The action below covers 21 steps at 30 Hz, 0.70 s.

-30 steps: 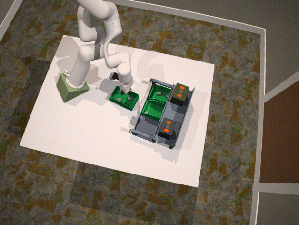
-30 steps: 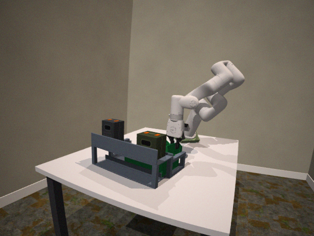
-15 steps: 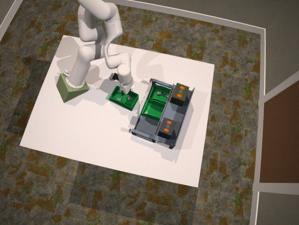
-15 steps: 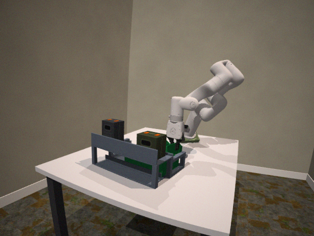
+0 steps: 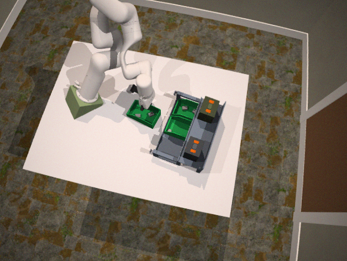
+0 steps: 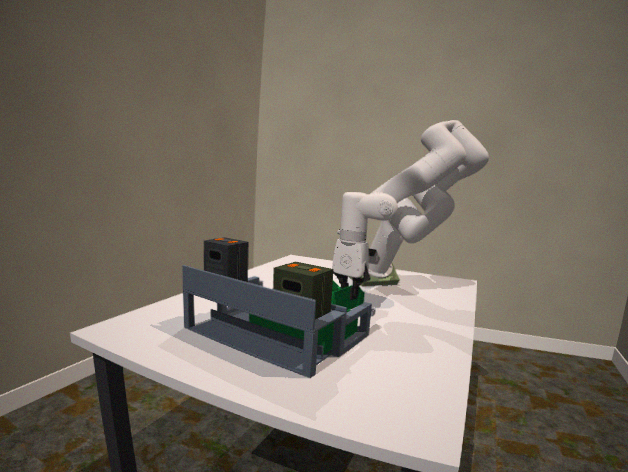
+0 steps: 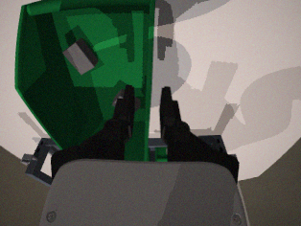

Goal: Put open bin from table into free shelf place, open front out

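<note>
Claw fingers stand apart, astride a side wall of the loaded bin, apparently to grip clear of its parts. The bin sits on the tabletop; seen from above, the shelf's free place lies toward five o'clock.

You have the white arm reaching from its green base over the white table, its gripper pointing down at the far long side of a green bin that lies near the grey shelf with grey parts inside. On your shelf, two green bins, one beside the other, leave a free place at one end of the row, and two dark boxes with orange marks, one olive and one blackish, stand behind the row.
</note>
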{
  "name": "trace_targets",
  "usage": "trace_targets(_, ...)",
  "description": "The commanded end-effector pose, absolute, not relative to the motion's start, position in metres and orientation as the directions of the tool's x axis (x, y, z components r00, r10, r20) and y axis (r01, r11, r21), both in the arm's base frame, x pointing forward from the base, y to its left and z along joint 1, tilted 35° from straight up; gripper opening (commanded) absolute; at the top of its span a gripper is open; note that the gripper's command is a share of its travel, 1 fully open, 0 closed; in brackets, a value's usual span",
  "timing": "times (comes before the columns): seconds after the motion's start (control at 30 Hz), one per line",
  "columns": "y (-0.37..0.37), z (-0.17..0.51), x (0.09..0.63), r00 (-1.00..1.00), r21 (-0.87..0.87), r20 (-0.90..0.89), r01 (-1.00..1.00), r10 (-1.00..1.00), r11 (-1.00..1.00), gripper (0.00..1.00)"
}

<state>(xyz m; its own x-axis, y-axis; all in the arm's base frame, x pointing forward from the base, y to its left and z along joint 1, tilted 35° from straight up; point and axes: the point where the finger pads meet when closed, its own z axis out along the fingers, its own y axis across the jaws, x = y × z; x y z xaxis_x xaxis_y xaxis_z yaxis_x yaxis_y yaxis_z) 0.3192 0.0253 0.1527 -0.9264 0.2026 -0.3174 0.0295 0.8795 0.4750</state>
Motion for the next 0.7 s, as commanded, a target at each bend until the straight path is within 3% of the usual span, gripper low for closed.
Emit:
trace_targets(0.0,0.0248,0.1537,0.3199,-0.925,0.475,-0.32,0.029,0.204,0.88,0.28)
trace_targets(0.67,0.0241,0.1551,0.3193,-0.925,0.475,-0.32,0.029,0.204,0.88,0.28)
